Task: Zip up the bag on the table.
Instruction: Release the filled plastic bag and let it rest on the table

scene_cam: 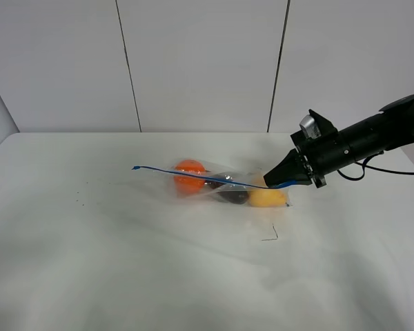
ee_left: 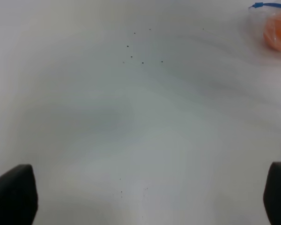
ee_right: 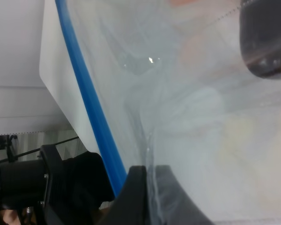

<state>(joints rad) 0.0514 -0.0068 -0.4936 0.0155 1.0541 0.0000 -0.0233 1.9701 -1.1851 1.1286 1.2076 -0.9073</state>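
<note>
The right gripper (scene_cam: 284,181) was pinched shut on the bag's blue zipper strip (scene_cam: 193,174) at its right end. The strip ran long and thin away to the left from there, so any slide would have to go that way. The bag (scene_cam: 221,185) lay near the middle of the table (scene_cam: 90,262). Inside sat an orange fruit (scene_cam: 189,172), a dark one (scene_cam: 232,196) and a yellow one (scene_cam: 267,198). The left gripper (ee_left: 140,197) hung wide open, well apart from the bag.
</note>
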